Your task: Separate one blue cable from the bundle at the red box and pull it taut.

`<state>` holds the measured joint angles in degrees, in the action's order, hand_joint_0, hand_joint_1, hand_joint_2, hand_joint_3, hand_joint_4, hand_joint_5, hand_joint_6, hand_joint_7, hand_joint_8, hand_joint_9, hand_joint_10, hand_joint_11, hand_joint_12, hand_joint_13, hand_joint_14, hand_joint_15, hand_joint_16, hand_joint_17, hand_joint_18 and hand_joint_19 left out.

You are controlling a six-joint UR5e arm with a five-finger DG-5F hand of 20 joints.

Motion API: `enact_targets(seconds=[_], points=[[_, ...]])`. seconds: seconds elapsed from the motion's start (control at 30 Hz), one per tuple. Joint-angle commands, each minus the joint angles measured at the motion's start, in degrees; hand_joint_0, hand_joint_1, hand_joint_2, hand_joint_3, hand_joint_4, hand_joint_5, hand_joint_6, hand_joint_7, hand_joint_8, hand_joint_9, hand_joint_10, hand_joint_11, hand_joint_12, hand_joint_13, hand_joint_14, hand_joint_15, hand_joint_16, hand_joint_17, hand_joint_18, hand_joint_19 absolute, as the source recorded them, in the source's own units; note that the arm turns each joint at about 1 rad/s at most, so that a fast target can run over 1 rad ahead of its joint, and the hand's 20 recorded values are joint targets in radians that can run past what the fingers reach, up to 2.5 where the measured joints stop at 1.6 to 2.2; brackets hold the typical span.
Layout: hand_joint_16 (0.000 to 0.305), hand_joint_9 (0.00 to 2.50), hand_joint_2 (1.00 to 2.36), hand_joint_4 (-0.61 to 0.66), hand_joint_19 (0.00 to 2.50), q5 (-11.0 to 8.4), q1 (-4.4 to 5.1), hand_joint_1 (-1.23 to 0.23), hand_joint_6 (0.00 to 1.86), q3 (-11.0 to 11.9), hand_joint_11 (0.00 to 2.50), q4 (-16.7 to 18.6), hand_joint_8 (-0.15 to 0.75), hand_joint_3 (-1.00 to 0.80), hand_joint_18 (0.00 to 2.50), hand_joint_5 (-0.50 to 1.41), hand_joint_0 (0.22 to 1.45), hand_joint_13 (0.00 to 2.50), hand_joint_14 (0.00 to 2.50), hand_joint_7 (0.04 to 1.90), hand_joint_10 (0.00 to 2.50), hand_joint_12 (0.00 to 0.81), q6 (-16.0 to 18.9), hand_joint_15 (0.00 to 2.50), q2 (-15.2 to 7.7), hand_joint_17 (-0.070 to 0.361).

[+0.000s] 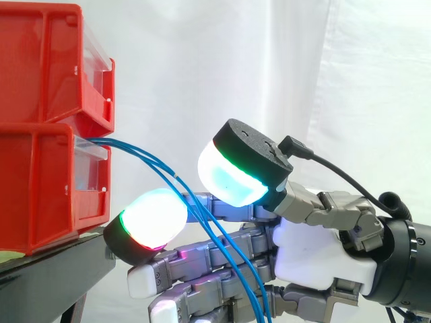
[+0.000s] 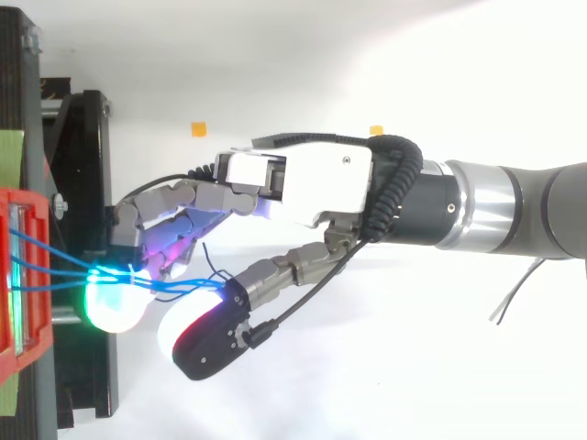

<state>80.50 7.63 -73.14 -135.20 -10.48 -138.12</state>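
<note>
Blue thin cables (image 1: 161,166) slope from the lower red plastic bin (image 1: 40,195) down-right through the grey-and-white robot hand (image 1: 323,252), which is spread wide, apparently pinching none yet.

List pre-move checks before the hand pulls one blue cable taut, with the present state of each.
1. Anchoring: ok. The blue cables leave the front of the lower red bin.
2. One cable singled out: not ok. Several run together through the gap between the pads.
3. Grip: not ok. The hand is open, its pads are apart and nothing is pinched.
4. Tension: not ok. The cables sag in a curve from the bin.
5. Free ends: cannot tell. The cables run off the bottom edge of the side view.
</note>
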Motion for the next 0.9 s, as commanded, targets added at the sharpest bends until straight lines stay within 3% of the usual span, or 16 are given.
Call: enact_targets(seconds=[0.0,0.3,0.87], points=[[0.047,0.76,1.01,0.2,0.76,0.27,-0.07,-0.59,0.61,0.19,0.59,0.02,0.304,-0.39,0.7,-0.14,0.62,0.8,0.02,1.05,0.02,0.364,0.11,0.51,0.04,0.106],[0.047,0.8,1.01,0.2,0.76,2.12,-0.51,-0.59,0.72,3.0,0.64,-3.06,0.308,-0.34,0.71,-0.16,0.64,0.82,0.02,0.91,0.02,0.368,0.11,0.52,0.04,0.107],[0.048,0.81,1.0,0.22,0.76,2.82,-1.91,-0.56,0.67,3.09,0.64,-3.85,0.317,-0.47,0.72,-0.15,0.58,0.82,0.02,0.96,0.02,0.378,-0.42,0.53,-0.4,0.109]])
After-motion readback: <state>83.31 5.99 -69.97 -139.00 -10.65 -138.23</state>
